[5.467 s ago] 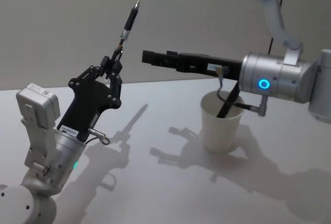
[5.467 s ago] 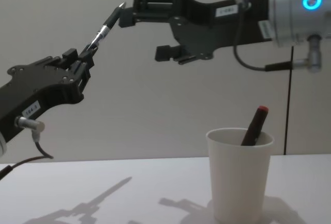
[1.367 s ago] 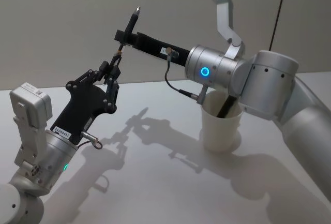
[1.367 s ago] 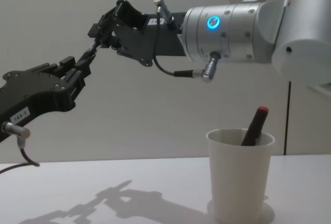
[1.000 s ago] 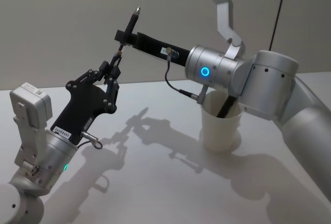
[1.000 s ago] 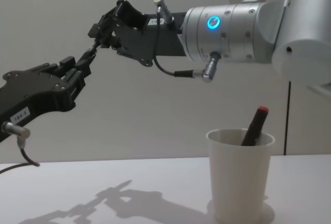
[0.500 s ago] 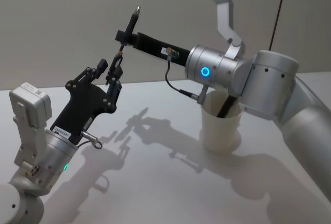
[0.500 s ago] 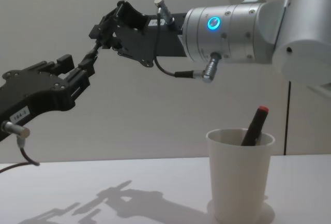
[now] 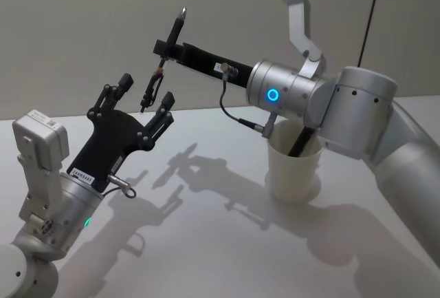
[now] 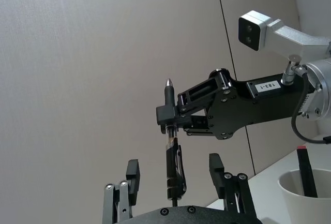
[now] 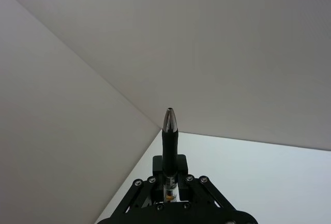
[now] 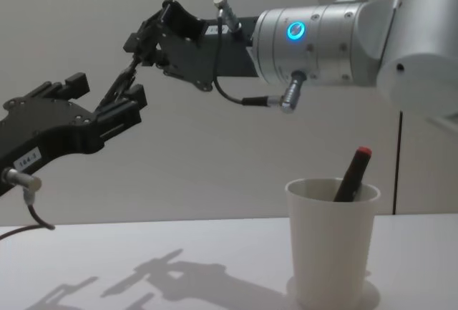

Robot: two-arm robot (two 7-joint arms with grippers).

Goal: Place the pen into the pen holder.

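A black pen [image 9: 169, 38] with a silver tip stands tilted in the air, high over the table's left half. My right gripper [image 9: 163, 49] is shut on its upper part, seen too in the left wrist view [image 10: 170, 118] and the chest view [image 12: 147, 41]. Just below, my left gripper [image 9: 146, 95] is open, its fingers [image 10: 133, 175] spread apart on either side of the pen's lower end [image 10: 172, 157] without touching it. The pen holder [image 9: 294, 167], a white paper cup, stands on the table to the right, under the right arm.
A dark pen with a red cap [image 12: 354, 174] leans inside the pen holder [image 12: 333, 253]. The white table [image 9: 220, 243] stretches between the left arm and the cup, with a plain wall behind. The right arm's silver forearm [image 9: 302, 98] hangs over the cup.
The right gripper reached across and closed on the pen's upper part. In the last half second the left gripper's fingers spread open and let go of the pen.
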